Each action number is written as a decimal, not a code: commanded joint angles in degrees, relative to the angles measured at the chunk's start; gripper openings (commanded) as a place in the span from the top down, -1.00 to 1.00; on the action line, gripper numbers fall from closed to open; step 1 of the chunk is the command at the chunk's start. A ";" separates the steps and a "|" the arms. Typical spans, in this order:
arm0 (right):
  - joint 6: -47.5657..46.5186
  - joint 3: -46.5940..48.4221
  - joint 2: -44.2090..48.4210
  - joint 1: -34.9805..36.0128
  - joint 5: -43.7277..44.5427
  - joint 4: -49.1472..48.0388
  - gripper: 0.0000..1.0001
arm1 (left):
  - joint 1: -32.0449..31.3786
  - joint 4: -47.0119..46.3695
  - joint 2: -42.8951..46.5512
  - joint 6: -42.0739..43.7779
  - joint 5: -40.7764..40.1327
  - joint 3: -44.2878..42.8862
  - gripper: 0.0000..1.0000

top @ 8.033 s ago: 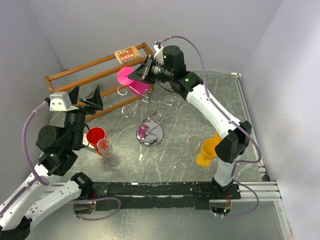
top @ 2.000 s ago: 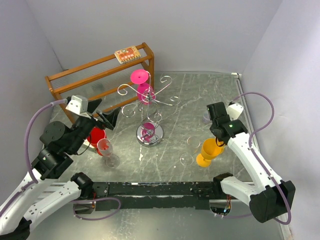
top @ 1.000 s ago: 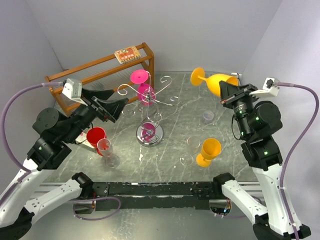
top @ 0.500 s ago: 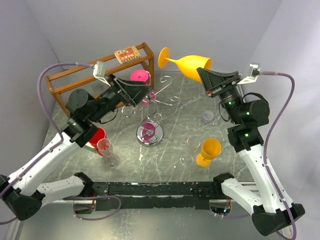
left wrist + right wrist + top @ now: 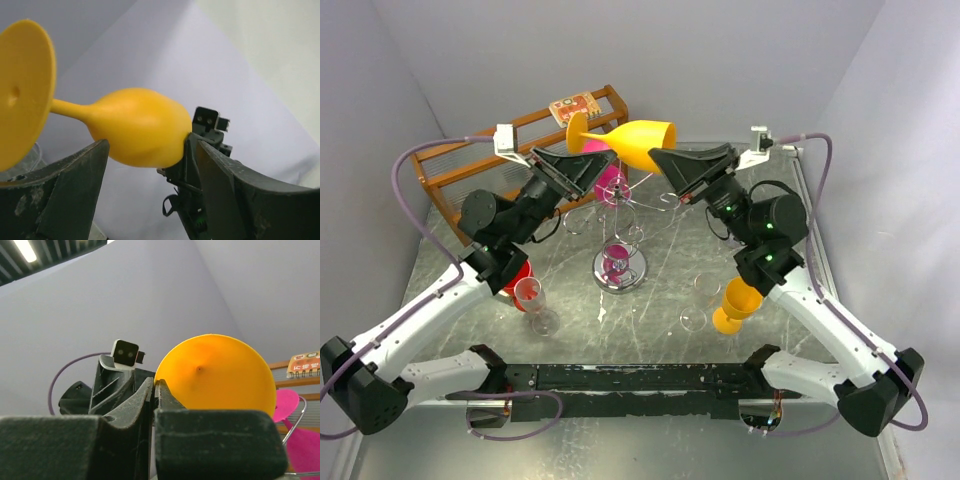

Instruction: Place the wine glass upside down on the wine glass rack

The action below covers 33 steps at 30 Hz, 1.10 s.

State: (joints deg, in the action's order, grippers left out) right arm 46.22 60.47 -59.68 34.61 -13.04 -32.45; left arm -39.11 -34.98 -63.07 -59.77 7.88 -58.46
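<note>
Top external view: the yellow plastic wine glass (image 5: pixel 638 142) has moved above the silver wire wine glass rack (image 5: pixel 620 275) and lies sideways. Right fingers (image 5: pixel 680 165) pinch its rim. Left fingers (image 5: pixel 582 170), wide, are now near its stem, which suggests a handover.

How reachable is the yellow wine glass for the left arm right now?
Probably yes: the open left end effector is just short of the yellow wine glass, near its stem, unobstructed; the right end effector holds the mouth end.
</note>
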 commanded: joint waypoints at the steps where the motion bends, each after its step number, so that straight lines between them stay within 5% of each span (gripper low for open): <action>1: -4.45 1.78 -1.54 4.54 5.72 -4.47 1.00 | -0.26 2.25 4.68 -0.59 -9.89 1.59 -0.59; 6: -3.44 2.39 -4.88 6.50 5.37 -6.08 1.00 | -0.25 8.60 9.48 1.06 -19.45 4.62 -0.58; 19: -5.60 3.15 -7.06 11.83 7.30 -7.18 1.00 | -0.21 11.16 12.14 -0.89 -23.42 6.22 -0.46; 26: -6.56 5.65 -7.92 12.47 15.60 -1.65 1.00 | -0.26 14.35 11.51 -2.35 -22.65 4.54 -0.58; 33: -3.19 5.40 -8.14 12.42 10.27 -3.76 1.00 | -0.18 15.58 11.18 -5.73 -25.35 4.35 -0.57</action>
State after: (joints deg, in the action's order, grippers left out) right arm 41.39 64.31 -67.72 46.74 -0.62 -34.46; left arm -39.11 -20.08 -51.92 -63.02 -15.11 -52.73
